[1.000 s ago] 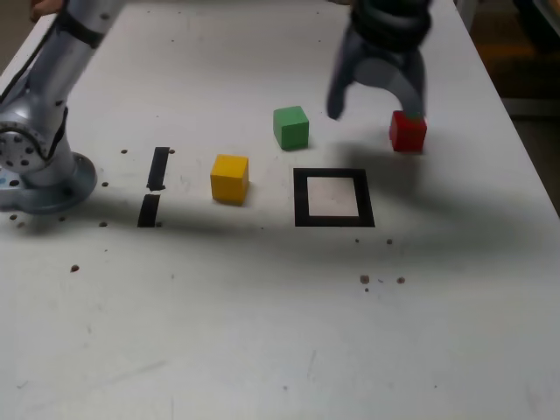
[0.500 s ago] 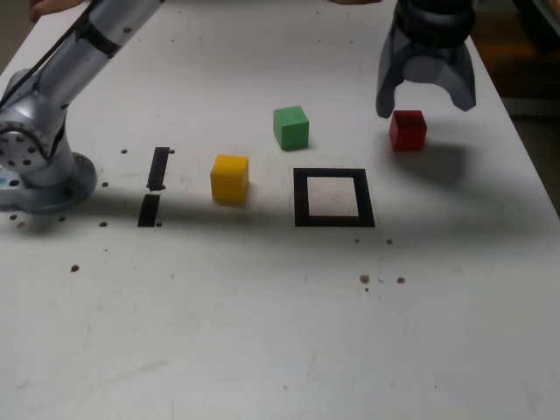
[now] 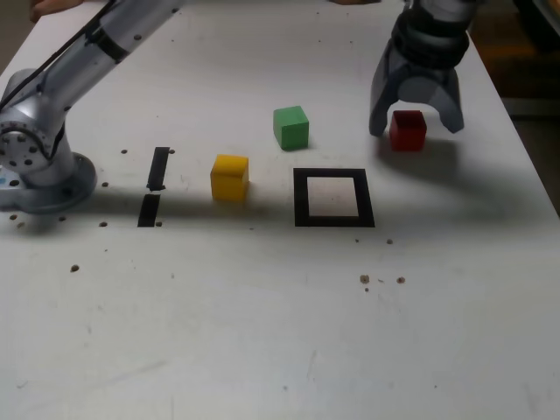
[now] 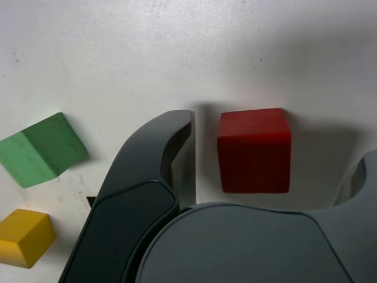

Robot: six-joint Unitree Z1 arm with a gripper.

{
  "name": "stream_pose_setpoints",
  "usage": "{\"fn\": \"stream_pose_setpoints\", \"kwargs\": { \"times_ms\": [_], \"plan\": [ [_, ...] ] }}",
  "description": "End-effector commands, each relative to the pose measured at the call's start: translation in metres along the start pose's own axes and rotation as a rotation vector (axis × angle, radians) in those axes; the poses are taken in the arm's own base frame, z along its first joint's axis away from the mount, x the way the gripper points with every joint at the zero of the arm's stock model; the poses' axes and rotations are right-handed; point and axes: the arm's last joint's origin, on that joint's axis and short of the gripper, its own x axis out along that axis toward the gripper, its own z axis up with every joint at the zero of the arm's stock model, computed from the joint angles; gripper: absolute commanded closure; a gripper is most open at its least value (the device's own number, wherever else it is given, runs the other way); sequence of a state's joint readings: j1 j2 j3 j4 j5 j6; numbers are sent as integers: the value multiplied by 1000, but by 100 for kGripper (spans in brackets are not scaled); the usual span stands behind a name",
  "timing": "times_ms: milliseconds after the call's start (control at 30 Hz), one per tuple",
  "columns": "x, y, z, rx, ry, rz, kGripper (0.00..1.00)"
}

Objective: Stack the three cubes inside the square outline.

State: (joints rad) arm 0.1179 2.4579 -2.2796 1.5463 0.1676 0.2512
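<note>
The red cube [image 3: 408,129] [image 4: 254,150] rests on the white table, behind and to the right of the square outline [image 3: 332,198] in the exterior view. My gripper [image 3: 415,125] [image 4: 274,147] is open and straddles the red cube, one finger on each side with gaps showing. The green cube [image 3: 290,127] [image 4: 41,149] sits behind the outline's left corner. The yellow cube [image 3: 229,178] [image 4: 23,236] lies to the left of the outline. The outline encloses bare table.
Two short black tape strips [image 3: 155,185] lie at the exterior view's left, near the arm's grey base [image 3: 35,166]. Small dark specks [image 3: 381,280] dot the table in front of the outline. The table's right edge runs close beside the gripper.
The gripper moved rightward from between the green and red cubes, then came down around the red cube. No cube has moved.
</note>
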Motion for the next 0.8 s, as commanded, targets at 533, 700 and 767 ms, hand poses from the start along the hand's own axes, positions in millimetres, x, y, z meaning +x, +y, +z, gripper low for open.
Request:
{"fn": "stream_pose_setpoints", "kwargs": {
  "times_ms": [533, 700, 767],
  "plan": [
    [5, 0, 1, -1, 14, -32, 80],
    [-27, -9, -19, 11, -1, -9, 85],
    [-58, -23, -44, 19, -24, 12, 85]
  ]
}}
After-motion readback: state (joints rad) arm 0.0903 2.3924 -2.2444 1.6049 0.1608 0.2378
